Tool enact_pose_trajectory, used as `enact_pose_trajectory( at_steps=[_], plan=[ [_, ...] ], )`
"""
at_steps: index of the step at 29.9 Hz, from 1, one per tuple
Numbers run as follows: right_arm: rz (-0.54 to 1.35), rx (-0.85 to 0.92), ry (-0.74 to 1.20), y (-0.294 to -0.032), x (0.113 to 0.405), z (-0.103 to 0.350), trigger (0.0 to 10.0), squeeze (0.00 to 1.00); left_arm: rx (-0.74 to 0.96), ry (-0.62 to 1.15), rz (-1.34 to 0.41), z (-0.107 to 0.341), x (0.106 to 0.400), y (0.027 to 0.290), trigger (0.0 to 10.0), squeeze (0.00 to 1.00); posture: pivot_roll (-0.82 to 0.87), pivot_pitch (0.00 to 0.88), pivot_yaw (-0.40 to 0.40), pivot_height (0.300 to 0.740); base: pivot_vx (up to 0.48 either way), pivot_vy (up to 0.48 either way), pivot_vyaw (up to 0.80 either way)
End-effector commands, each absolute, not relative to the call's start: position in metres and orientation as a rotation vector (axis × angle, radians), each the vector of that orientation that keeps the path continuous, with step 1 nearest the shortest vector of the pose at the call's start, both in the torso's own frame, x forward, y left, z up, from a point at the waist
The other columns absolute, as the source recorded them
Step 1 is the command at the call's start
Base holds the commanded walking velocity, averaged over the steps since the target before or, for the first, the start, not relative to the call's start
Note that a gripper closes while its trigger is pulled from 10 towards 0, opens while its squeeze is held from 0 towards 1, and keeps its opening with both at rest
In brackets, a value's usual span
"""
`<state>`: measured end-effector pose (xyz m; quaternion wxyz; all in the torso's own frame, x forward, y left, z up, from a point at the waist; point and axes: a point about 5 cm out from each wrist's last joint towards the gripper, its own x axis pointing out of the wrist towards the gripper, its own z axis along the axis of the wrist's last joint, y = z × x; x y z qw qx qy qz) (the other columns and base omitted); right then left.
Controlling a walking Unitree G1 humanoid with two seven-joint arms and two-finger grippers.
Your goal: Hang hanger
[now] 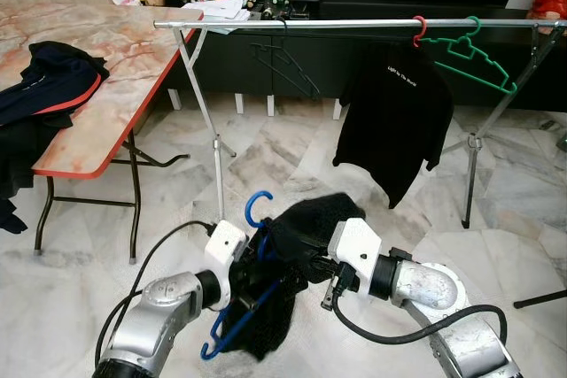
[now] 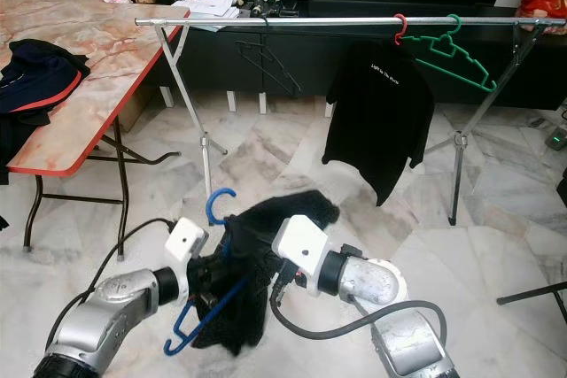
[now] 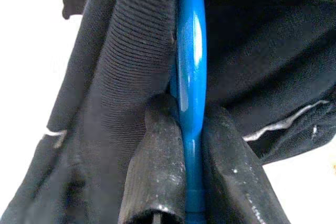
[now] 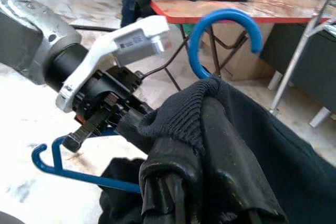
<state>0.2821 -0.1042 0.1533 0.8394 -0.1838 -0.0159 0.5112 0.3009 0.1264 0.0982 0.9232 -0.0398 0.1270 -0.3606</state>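
Observation:
A blue hanger [image 1: 257,207] with a black knitted garment [image 1: 306,219] on it hangs low in front of me, between my two arms. My left gripper [image 3: 190,124] is shut on the hanger's blue bar [image 3: 190,72], its fingers pinching it from both sides. My right gripper [image 4: 202,129] is shut on the garment's ribbed collar, just below the blue hook [image 4: 223,24]; cloth covers its fingers. The silver clothes rail [image 1: 354,22] runs across the room well above and beyond the hanger.
On the rail hang a black T-shirt [image 1: 394,112] on a red hanger [image 1: 418,29], a bare green hanger [image 1: 474,59] and a bare black hanger [image 1: 283,64]. A marble-topped folding table [image 1: 97,86] with dark clothes [image 1: 44,81] stands left. The rail's legs [image 1: 213,130] splay onto marble floor.

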Motion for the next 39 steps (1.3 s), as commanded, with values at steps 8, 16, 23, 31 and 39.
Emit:
enact_pose_trajectory(
  at_steps=[8,16,23,31,39],
  plan=[
    [1.082,-0.377,-0.012,-0.107,0.281,0.150,10.0,0.00,-0.126,0.215,-0.740,0.106,0.302,0.126,10.0,0.00,0.05,0.131,0.009,0.740,0.000,0.000,0.00],
    [1.106,-0.422,0.059,-0.111,0.279,0.140,10.0,0.35,-0.156,0.200,-0.744,0.108,0.302,0.123,10.0,0.00,0.05,0.128,-0.001,0.740,0.000,0.000,0.00],
    [1.061,-0.478,0.091,-0.116,0.283,0.135,10.0,1.00,-0.159,0.201,-0.740,0.107,0.303,0.123,10.0,0.00,0.05,0.127,-0.002,0.740,0.000,0.000,0.00],
    [0.996,-0.523,0.094,-0.120,0.290,0.135,10.0,1.00,-0.167,0.200,-0.741,0.107,0.303,0.123,10.0,0.00,0.05,0.127,-0.004,0.740,0.000,0.000,0.00],
    [0.951,-0.509,0.017,-0.121,0.292,0.151,10.0,1.00,-0.180,0.198,-0.747,0.106,0.302,0.122,10.0,0.00,0.04,0.129,-0.006,0.740,0.000,0.000,0.00]
  ],
)
